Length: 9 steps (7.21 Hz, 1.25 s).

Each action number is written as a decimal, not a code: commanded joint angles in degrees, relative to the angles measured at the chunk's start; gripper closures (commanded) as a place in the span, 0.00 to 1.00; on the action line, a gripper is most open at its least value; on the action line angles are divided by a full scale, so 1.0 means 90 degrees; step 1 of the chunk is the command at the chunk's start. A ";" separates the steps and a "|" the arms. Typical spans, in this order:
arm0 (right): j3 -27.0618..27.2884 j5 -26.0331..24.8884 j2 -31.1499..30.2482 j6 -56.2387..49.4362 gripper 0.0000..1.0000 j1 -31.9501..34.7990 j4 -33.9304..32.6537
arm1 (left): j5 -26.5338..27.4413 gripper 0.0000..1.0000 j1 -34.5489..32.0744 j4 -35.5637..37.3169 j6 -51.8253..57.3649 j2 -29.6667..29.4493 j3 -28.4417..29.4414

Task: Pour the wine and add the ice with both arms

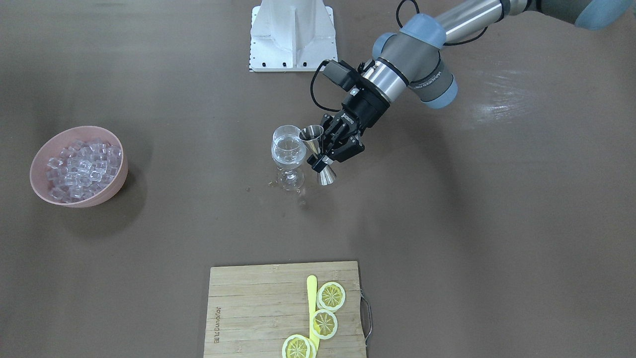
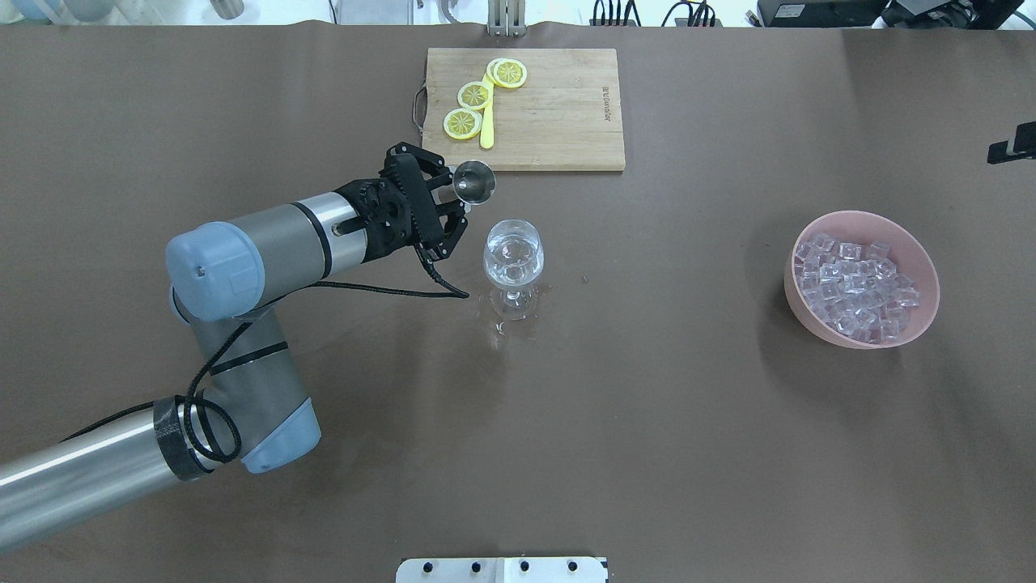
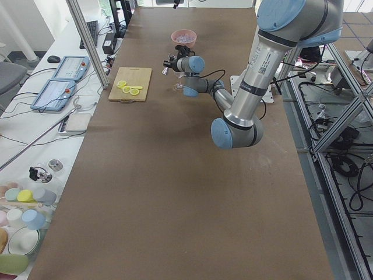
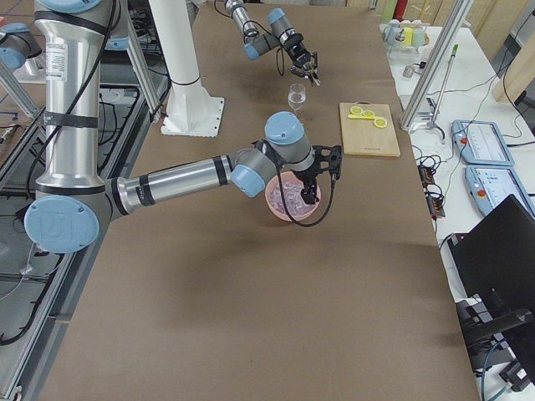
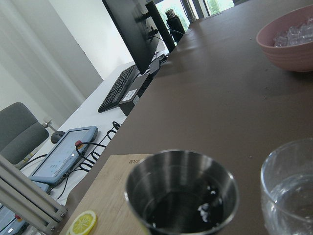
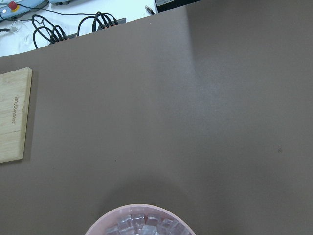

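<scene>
My left gripper (image 1: 324, 150) is shut on a steel jigger (image 1: 316, 153) and holds it well above the table, right beside the wine glass (image 1: 288, 154). The jigger (image 5: 181, 196) looks nearly empty, with only a few drops inside. The glass (image 2: 512, 257) stands upright and holds a fair amount of clear wine (image 1: 288, 147). The ice (image 2: 850, 279) fills a pink bowl (image 2: 919, 312) on the robot's right. My right gripper (image 4: 320, 174) hovers near that bowl (image 4: 288, 200). It is open.
A wooden cutting board (image 2: 558, 113) with lemon slices (image 2: 463, 123) and a yellow knife (image 2: 486, 129) lies at the far table edge, just beyond the left gripper. Small drops of spilt liquid (image 2: 502, 328) lie around the glass foot. The white robot base (image 1: 293, 35) is at the near side.
</scene>
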 commanded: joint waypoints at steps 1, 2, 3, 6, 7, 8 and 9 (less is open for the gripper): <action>-0.0009 0.0000 -0.0003 0.0044 0.00 0.0000 -0.0001 | 0.0085 1.00 0.0019 0.0278 0.1446 -0.0172 -0.0087; -0.0019 0.0000 -0.0003 0.0044 0.00 0.0000 -0.0001 | 0.0386 1.00 0.0029 0.0424 0.1994 -0.0222 -0.0087; -0.0019 0.0000 -0.0003 0.0053 0.00 0.0000 -0.0001 | 0.0476 1.00 0.0029 0.0425 0.2386 -0.0251 -0.0077; 0.0001 0.0000 0.0017 0.0219 0.00 0.0000 -0.0001 | 0.0953 1.00 0.0039 0.0503 0.3753 -0.0378 -0.0038; 0.0020 0.0010 0.0007 0.0258 0.00 0.0000 0.0008 | 0.1245 1.00 0.0068 0.0532 0.4125 -0.0388 -0.0029; 0.0020 0.0019 0.0007 0.0297 0.00 0.0000 0.0009 | 0.1422 1.00 0.0078 0.0533 0.4564 -0.0388 -0.0038; 0.0020 0.0039 -0.0003 0.0298 0.00 0.0010 0.0009 | 0.1540 1.00 0.0126 0.0562 0.4761 -0.0379 -0.0019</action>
